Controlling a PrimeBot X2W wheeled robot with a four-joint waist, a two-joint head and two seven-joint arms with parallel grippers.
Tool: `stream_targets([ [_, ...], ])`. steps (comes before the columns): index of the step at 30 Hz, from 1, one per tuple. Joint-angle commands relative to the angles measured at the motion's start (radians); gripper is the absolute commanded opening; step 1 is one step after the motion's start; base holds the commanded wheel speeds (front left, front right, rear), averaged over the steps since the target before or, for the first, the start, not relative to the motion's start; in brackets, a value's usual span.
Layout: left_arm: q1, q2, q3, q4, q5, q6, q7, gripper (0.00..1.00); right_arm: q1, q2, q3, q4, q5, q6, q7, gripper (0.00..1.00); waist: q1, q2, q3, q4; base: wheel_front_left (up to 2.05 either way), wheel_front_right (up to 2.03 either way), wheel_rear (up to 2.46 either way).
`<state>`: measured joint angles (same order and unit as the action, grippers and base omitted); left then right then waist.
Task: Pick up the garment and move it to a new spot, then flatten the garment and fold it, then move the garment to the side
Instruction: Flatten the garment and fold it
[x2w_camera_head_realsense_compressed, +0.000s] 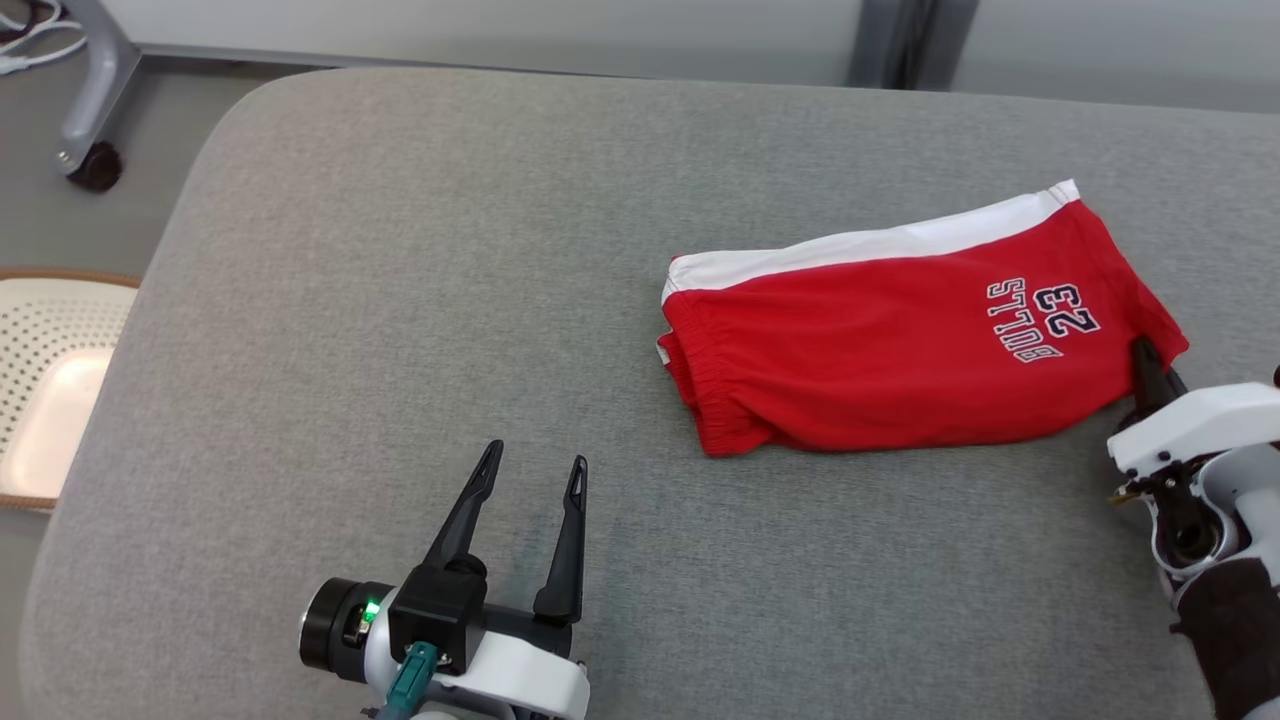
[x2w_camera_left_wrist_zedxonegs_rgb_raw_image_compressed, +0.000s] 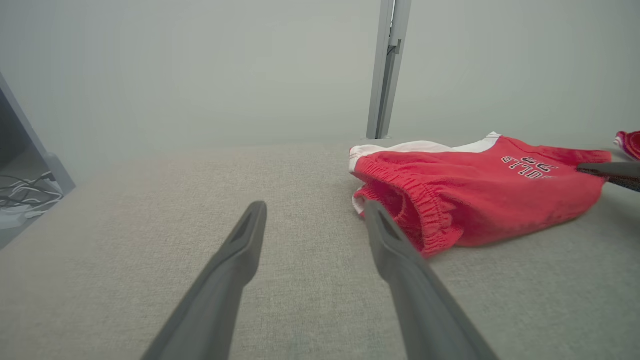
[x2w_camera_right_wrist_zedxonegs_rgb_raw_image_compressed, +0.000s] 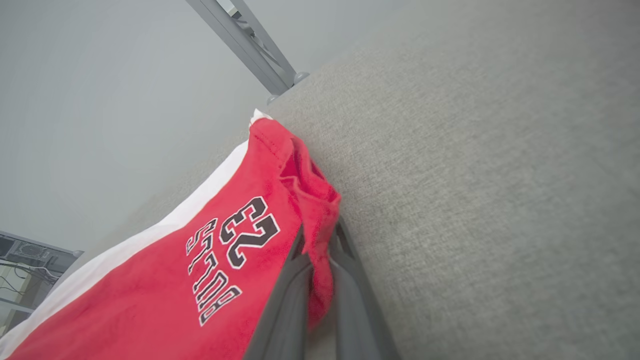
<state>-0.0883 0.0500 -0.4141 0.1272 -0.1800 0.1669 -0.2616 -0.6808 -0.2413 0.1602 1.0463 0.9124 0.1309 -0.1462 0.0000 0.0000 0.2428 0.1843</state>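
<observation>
Head camera steeply down, wrist cameras low, close (shorts (x2w_camera_head_realsense_compressed: 900, 340) shared)

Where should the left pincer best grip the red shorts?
Probably at the gathered waistband of the red shorts, coming low from the robot's left: this thick, raised edge faces the open left pincer. The right pincer is shut on the opposite hem.
</observation>
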Motion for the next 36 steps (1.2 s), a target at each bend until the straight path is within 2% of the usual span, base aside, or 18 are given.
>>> stream_targets([
  [1, 0.004, 0.003, 0.005, 0.0, 0.005, -0.003, -0.004, 1.0, 0.027, -0.005, 0.006, -0.014, 0.015, 0.0, -0.017, 0.0, 0.0, 0.0, -0.015, -0.022, 0.0, 0.0, 0.0],
  [8, 0.021, 0.003, 0.019, -0.002, 0.004, -0.003, -0.004, 1.0, 0.14, -0.018, 0.051, -0.107, 0.086, 0.0, -0.079, 0.0, 0.0, 0.0, -0.055, -0.101, 0.0, 0.0, 0.0],
  [19, 0.046, 0.003, 0.028, -0.002, -0.002, -0.006, -0.004, 1.0, 0.243, -0.033, 0.078, -0.148, 0.158, 0.0, -0.105, 0.0, 0.0, 0.0, -0.1, -0.205, 0.0, 0.0, 0.0],
  [28, 0.05, 0.003, 0.023, 0.004, -0.007, -0.008, -0.004, 1.0, 0.246, -0.035, 0.106, -0.181, 0.166, 0.0, -0.114, 0.0, 0.0, 0.0, -0.121, -0.21, 0.0, 0.0, 0.0],
  [36, 0.06, 0.003, 0.019, 0.017, -0.018, -0.002, -0.004, 1.0, 0.277, -0.022, 0.139, -0.317, 0.147, 0.0, -0.121, 0.0, 0.0, 0.0, -0.154, -0.179, 0.0, 0.0, 0.0],
])
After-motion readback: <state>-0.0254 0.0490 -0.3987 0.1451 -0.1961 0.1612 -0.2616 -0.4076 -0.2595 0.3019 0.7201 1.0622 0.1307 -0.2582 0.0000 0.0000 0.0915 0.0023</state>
